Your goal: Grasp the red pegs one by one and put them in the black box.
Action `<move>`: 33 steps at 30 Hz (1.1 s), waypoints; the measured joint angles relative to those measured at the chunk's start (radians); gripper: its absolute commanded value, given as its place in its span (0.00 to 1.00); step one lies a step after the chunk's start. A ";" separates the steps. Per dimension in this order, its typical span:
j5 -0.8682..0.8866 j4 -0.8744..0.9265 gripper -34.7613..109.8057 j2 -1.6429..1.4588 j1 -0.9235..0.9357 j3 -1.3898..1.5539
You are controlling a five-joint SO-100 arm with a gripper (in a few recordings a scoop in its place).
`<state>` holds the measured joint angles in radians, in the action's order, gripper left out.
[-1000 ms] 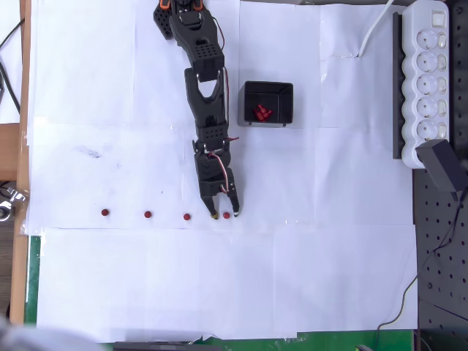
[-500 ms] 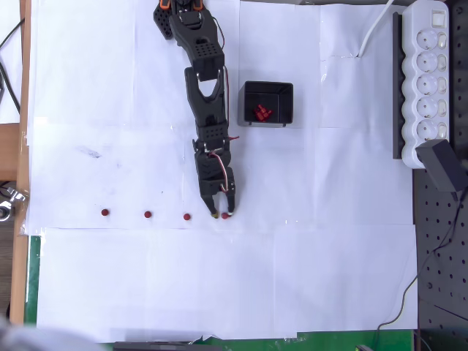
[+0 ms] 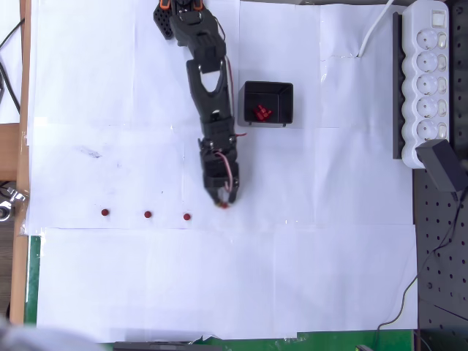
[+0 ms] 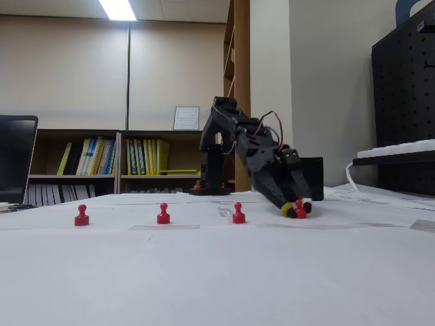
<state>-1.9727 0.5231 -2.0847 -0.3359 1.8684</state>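
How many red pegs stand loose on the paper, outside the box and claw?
3: left, middle, right, in a row. Another sits in the claw; others lie piled in the black box.

three red pegs [image 3: 104,213] [image 3: 148,215] [image 3: 187,217] loose on the table; one in the hand [image 3: 221,203]; one black box [image 3: 268,104]

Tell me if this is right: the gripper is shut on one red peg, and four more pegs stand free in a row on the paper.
Not quite. Three pegs stand free in a row on the paper, not four, as the overhead view shows. The rest holds: the gripper is shut on one red peg.
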 measured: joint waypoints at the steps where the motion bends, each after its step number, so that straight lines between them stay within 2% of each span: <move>1: -0.023 0.098 0.24 0.035 -0.020 0.046; 8: -0.095 0.884 0.24 0.227 -0.146 0.485; 11: -0.098 1.115 0.24 0.331 -0.222 0.532; 13: -0.104 1.206 0.24 0.400 -0.264 0.502; 17: -0.126 1.203 0.24 0.523 -0.313 0.278; 28: -0.153 0.963 0.24 0.577 -0.393 -0.247; 33: -0.158 0.934 0.35 0.577 -0.426 -0.273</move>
<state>-2.1307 1.4573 -1.5079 -0.7624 1.5953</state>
